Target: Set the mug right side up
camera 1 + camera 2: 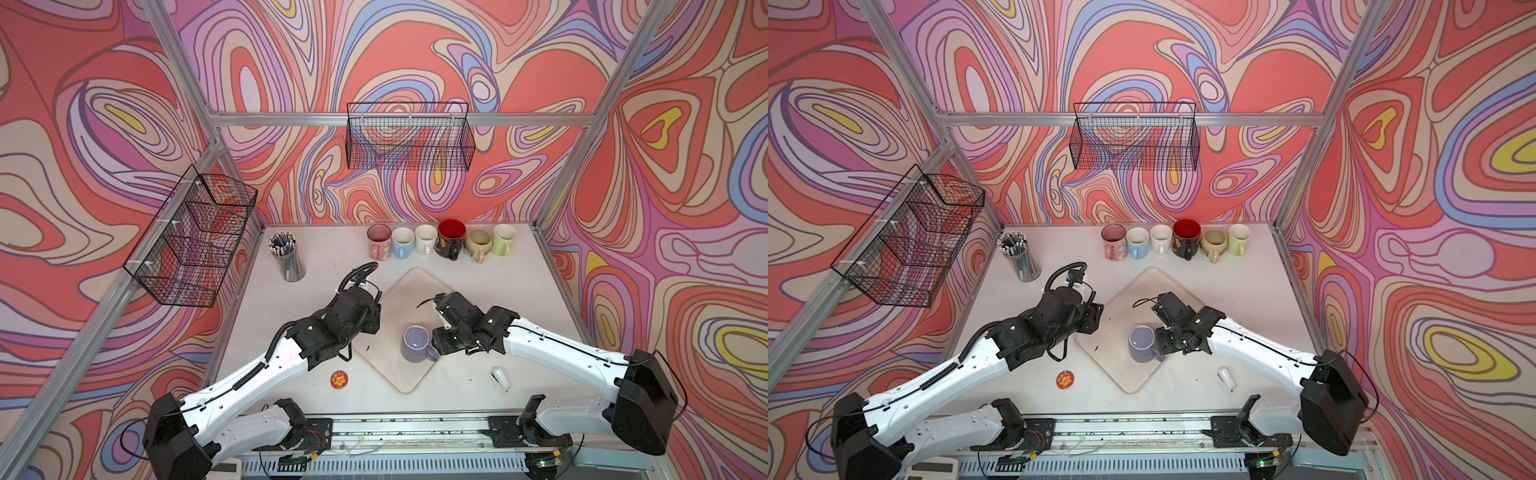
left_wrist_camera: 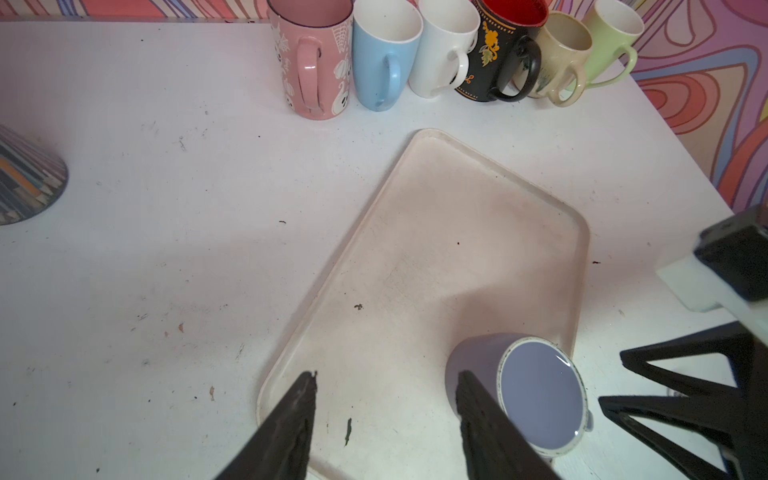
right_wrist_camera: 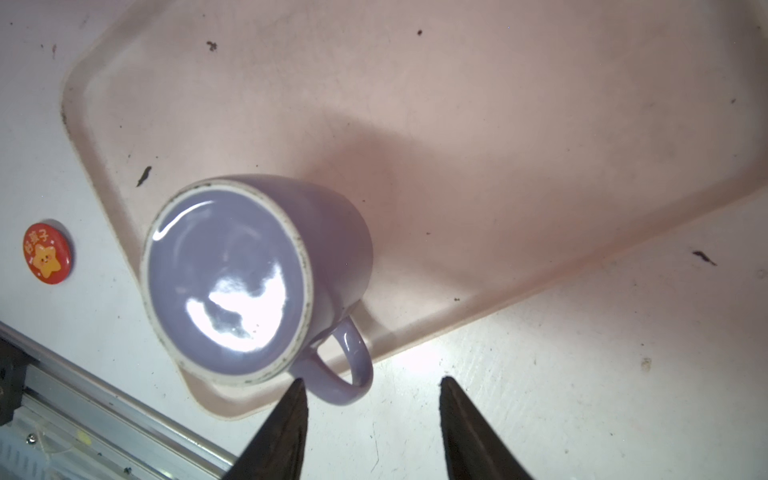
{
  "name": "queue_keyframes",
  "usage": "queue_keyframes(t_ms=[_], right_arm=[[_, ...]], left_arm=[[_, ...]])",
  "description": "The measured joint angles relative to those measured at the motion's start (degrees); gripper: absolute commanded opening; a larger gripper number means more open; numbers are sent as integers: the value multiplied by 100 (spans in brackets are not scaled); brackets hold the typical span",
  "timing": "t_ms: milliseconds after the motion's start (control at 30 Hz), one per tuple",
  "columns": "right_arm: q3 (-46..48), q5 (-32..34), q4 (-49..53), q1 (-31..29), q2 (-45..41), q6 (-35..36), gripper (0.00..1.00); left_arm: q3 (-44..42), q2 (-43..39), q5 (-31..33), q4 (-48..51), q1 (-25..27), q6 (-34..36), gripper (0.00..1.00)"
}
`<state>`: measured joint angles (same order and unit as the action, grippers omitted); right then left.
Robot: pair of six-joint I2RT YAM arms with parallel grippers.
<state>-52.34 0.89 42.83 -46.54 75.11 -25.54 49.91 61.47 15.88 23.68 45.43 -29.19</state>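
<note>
Purple mug point(image 3: 232, 282) upside down, base up, on tray point(image 2: 457, 228), close to tray's near edge. Handle sticks out toward right arm.
Left gripper point(image 2: 386, 378): fingers spread, nothing between them, over tray, well clear of mug; no contact.
Right gripper point(image 3: 372, 380): fingers spread, empty, mug handle just ahead of tips.
Row of six mugs point(image 1: 440, 241) upright at back of table, well apart from tray. Red badge point(image 1: 339, 379) on table near tray.

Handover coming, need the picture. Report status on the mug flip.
Left tool open, empty. Right tool open, by the handle. Purple mug upside down on tray. Nothing blocking.
</note>
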Motion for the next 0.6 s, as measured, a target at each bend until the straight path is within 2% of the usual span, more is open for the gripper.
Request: queue_keyframes(t_ms=[233,600], right_arm=[[-203,188,201,-286,101,389,53],[-476,232,201,-680,737,857,47]], left_arm=[[-114,-258,234,35,-76,-46,66],[-179,-411,286,15,-125,-48,66]])
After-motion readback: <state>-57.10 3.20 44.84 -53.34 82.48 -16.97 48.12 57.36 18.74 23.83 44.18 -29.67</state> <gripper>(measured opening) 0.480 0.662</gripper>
